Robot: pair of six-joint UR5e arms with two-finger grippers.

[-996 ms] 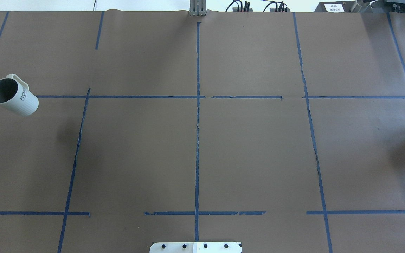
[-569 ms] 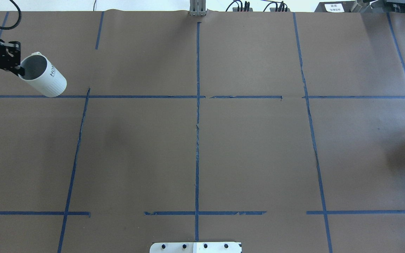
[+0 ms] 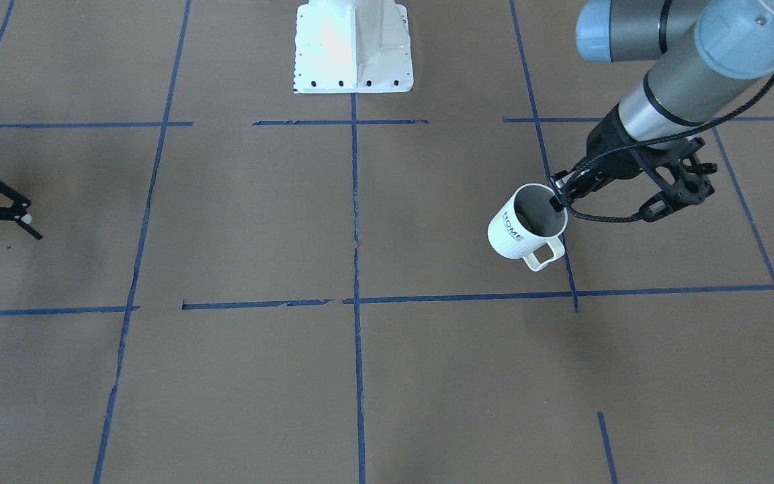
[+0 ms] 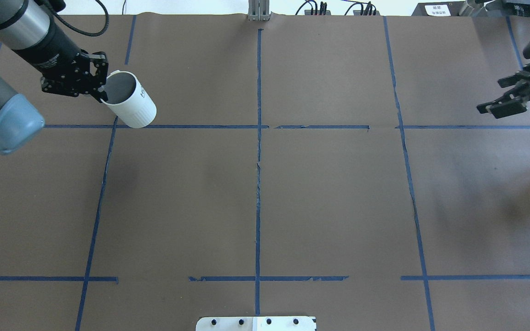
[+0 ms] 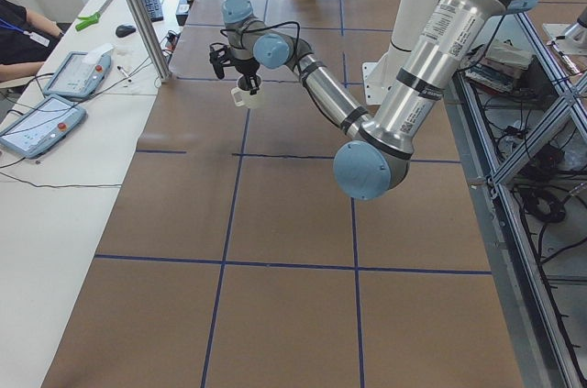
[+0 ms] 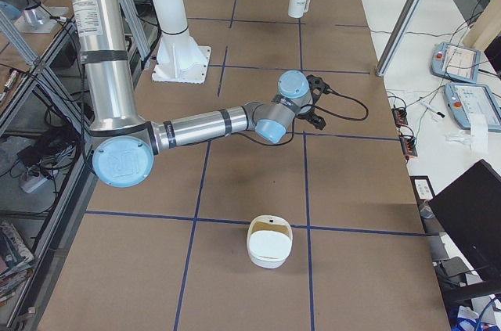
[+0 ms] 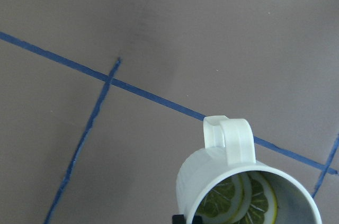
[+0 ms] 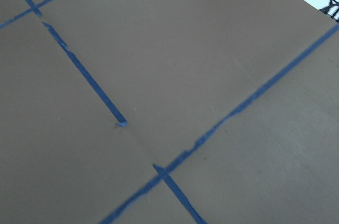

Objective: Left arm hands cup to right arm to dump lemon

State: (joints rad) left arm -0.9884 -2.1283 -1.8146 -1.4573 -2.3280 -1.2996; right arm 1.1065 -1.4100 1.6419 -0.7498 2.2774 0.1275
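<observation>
Each arm is a chain of silver-grey tubes joined by rounded light-blue caps. The left arm [image 4: 39, 34] runs from polished silver into a black collar, and a thin black cable [image 3: 602, 216] loops beside its wrist. The right arm [image 6: 196, 124] has black rings between its sections and a small printed label [image 6: 90, 14] on its upper tube. The left jaws and right jaws are black open-frame linkages with thin fingers [image 4: 495, 105]. The white pedestal [image 3: 353, 47] is edged with small dark screws.
</observation>
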